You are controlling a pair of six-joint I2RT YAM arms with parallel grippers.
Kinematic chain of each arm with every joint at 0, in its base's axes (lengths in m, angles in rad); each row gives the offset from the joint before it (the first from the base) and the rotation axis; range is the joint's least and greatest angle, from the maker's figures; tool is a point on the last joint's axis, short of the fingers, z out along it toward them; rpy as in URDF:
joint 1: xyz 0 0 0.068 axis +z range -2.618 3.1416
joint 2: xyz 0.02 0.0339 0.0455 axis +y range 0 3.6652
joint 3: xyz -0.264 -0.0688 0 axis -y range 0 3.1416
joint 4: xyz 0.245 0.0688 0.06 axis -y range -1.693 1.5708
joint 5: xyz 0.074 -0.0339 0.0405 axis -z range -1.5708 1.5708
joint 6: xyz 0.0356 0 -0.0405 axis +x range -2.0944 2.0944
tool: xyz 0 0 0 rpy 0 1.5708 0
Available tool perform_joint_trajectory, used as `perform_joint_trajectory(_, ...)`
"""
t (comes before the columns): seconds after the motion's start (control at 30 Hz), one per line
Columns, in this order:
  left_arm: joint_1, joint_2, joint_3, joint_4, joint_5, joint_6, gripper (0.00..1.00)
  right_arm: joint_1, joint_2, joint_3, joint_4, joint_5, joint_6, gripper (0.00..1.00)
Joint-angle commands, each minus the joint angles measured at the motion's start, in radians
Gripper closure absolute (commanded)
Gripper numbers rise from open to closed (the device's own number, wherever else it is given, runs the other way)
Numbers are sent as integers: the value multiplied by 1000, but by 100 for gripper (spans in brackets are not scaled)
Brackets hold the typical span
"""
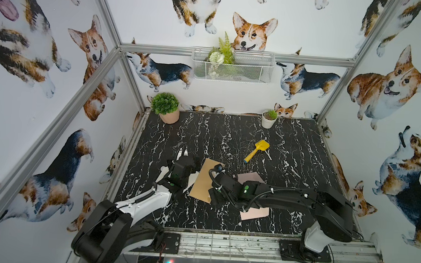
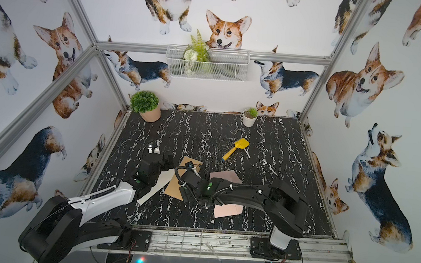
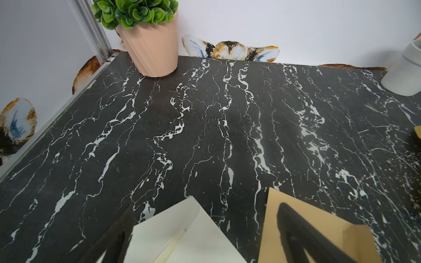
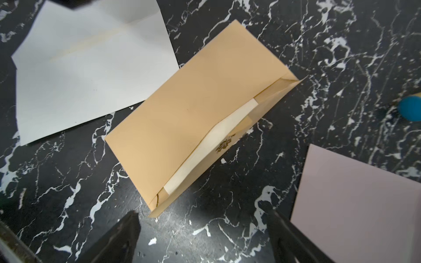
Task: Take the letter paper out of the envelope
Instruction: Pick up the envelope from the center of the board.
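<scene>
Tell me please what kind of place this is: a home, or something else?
Most likely a robot test booth, not a lived-in room: an aluminium frame carries corgi wallpaper, and the left arm and right arm are mounted on a rail beside a marble-pattern tabletop.

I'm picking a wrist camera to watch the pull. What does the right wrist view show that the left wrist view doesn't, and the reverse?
Only the right wrist view: the letter paper tucked in the open mouth of the tan envelope, a pink paper, the blue tip of the shovel handle, and the open right gripper.
Only the left wrist view: the leafy plant in a peach pot, a white pot, and the open left gripper.
Both: the tan envelope, the white envelope and the black marble tabletop.
</scene>
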Motion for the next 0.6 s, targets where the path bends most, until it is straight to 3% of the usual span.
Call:
perform_joint_trajectory(0.0,3,-5,3,2,9,-23,0,5,38,-9,104,-3,70,10)
perform_joint_trajectory(0.4,3,19,21,-11,46,-37,0,5,151,10,176,75,72,10)
perform_joint_trajectory(0.57,3,19,21,-12,43,-36,0,-7,160,-1,214,61,71,16)
